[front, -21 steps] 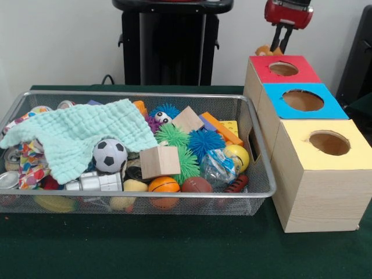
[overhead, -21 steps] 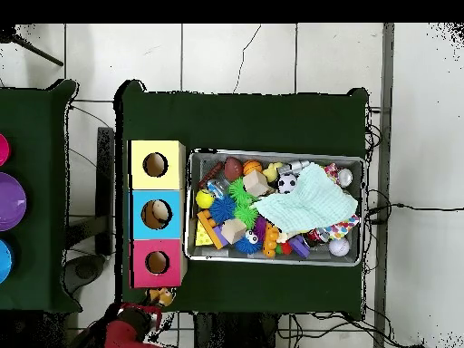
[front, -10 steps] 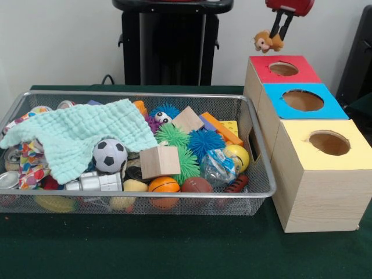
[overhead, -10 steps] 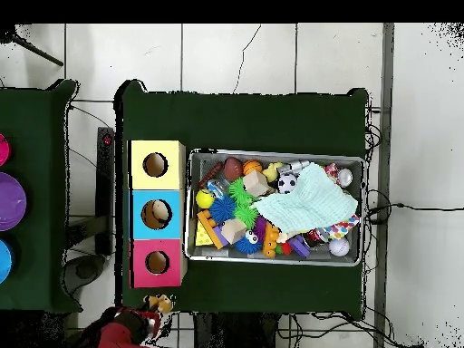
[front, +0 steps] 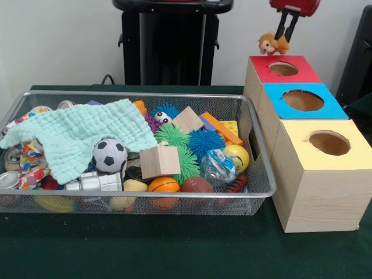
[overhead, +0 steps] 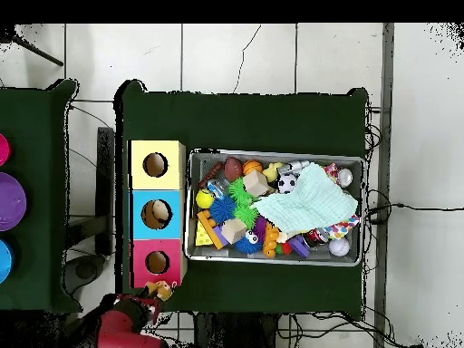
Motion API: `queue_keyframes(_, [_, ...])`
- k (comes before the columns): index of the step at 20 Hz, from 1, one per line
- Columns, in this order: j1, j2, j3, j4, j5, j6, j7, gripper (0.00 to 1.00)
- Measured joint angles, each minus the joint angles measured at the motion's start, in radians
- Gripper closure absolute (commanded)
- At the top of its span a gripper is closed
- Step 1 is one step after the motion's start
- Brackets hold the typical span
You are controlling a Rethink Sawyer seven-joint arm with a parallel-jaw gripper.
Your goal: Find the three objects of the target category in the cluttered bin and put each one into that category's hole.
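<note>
- Front view: a dark green cloth covers the table (front: 174, 250) before a pale wall, with a black stand behind.
- A wire-mesh bin (front: 139, 200) sits on the cloth, heaped with clutter: a mint cloth (front: 75, 136), a soccer ball (front: 110, 155), wooden blocks (front: 160, 161), spiky rubber balls (front: 206, 141), a small basketball (front: 164, 185).
- Just beside the bin stand three wooden boxes in a row, topped red (front: 283, 68), blue (front: 302, 100) and yellow (front: 329, 143), each with a round hole.
- The gripper (front: 287, 34) hangs from above with its dark fingers closed on a small monkey toy (front: 272, 43), which dangles above the rear left corner of the red box, not over the hole itself.
- Overhead view: tiled floor surrounds the green table (overhead: 245, 118); the bin (overhead: 275, 261) lies to the right of the three boxes.
- The red arm's gripper (overhead: 145, 304) shows below the red box (overhead: 157, 263), the monkey toy (overhead: 161, 290) just outside that box's lower edge (so still off-target here too).
- Something pale lies inside the blue box's hole (overhead: 157, 214); what it is I cannot tell.
- Risk, as I judge it: letting go here would drop the toy on the box lid or behind it, since it hangs off-centre from the hole.
- The toy is pinched by a small part and may swing, so it could catch the hole's rim and lodge there.
</note>
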Motion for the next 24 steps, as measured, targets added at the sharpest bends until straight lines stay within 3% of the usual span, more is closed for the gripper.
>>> queue_keyframes(13, [-0.044, 0.001, 0.000, -0.107, 0.001, 0.000, 0.000, 1.00])
queue_keyframes(24, [-0.073, 0.055, 0.028, -0.109, 0.004, -0.029, 0.000, 1.00])
